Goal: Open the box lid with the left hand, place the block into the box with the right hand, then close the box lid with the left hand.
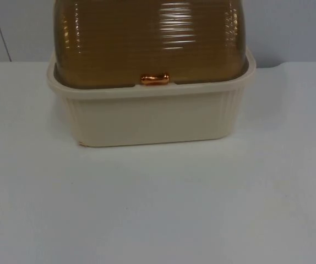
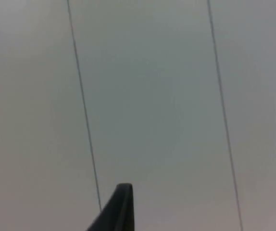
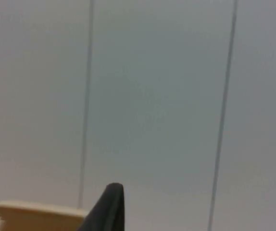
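Box (image 1: 147, 118) sits at the far middle of the table (image 1: 158, 209) against the partition wall (image 2: 152, 96), its brown ribbed lid (image 1: 150, 38) shut. My left gripper (image 2: 121, 207) faces that wall; I cannot tell its opening. I'd hook the copper handle (image 1: 155, 78) from below and lift steadily.

The box (image 1: 147, 118) looks like cream plastic, matt, with fine ribs at its corners. Its lid (image 1: 150, 41) is glossy, see-through brown plastic, ribbed across. The handle (image 1: 155, 79) shines coppery. The surface (image 1: 158, 209) is smooth, matt white; the wall (image 2: 152, 96) is flat grey.
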Action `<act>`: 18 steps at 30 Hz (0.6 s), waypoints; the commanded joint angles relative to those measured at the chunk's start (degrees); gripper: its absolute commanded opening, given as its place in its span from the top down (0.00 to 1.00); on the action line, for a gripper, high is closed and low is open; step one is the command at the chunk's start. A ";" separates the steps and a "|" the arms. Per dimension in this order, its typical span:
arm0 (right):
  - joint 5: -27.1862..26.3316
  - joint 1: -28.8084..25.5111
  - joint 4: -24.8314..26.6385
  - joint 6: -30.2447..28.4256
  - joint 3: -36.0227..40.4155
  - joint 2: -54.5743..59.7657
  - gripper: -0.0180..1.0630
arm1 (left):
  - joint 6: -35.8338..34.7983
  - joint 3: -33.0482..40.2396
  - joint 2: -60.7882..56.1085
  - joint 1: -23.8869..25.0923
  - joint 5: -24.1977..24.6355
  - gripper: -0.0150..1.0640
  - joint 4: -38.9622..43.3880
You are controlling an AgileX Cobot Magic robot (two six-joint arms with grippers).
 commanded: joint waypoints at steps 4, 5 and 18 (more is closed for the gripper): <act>5.69 1.58 1.45 0.23 -1.03 -2.36 0.01 | 0.18 -2.12 -0.96 -1.20 2.29 0.01 -3.65; 6.71 1.66 1.45 0.81 -1.78 -2.36 0.01 | 0.18 -2.68 -0.96 -1.46 3.59 0.01 -3.65; 13.58 1.66 0.45 1.07 -6.66 -2.36 0.01 | 2.23 -4.24 -0.96 -2.01 19.69 0.01 -1.56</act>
